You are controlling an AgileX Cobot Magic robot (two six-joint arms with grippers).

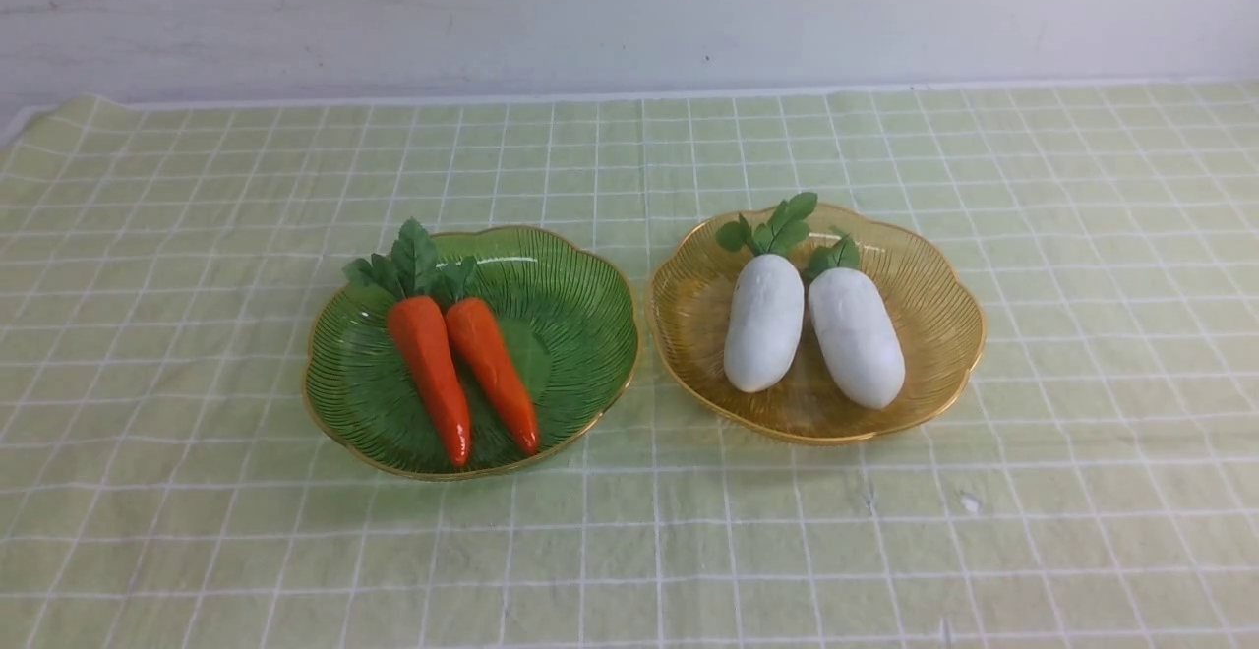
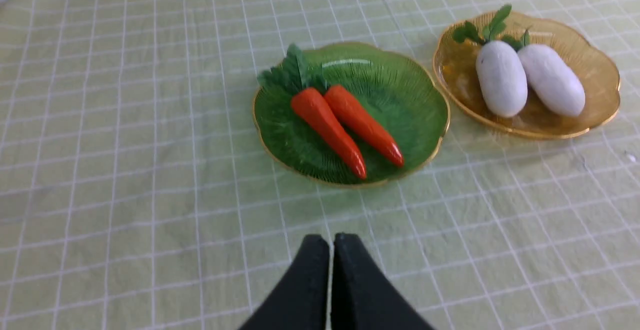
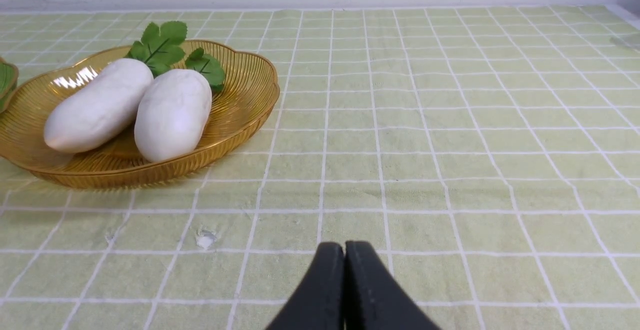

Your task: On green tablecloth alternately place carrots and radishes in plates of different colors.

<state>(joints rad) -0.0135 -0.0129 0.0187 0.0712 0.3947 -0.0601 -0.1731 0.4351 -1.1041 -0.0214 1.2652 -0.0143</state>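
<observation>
Two orange carrots (image 1: 433, 374) (image 1: 492, 369) lie side by side in the dark green plate (image 1: 580, 334) at centre left of the green tablecloth (image 1: 197, 531). Two white radishes (image 1: 764, 323) (image 1: 856, 336) lie side by side in the amber plate (image 1: 934, 305) at centre right. The left wrist view shows the carrots (image 2: 327, 125), the green plate (image 2: 400, 95), the radishes (image 2: 501, 78) and my left gripper (image 2: 331, 242), shut and empty above bare cloth short of the green plate. My right gripper (image 3: 345, 250) is shut and empty beside the amber plate (image 3: 240, 95). No gripper shows in the front view.
A white wall (image 1: 629, 10) rises behind the cloth's far edge. A small white speck (image 3: 205, 240) lies on the cloth near the amber plate. The cloth is slightly wrinkled at its left corner (image 1: 59, 118).
</observation>
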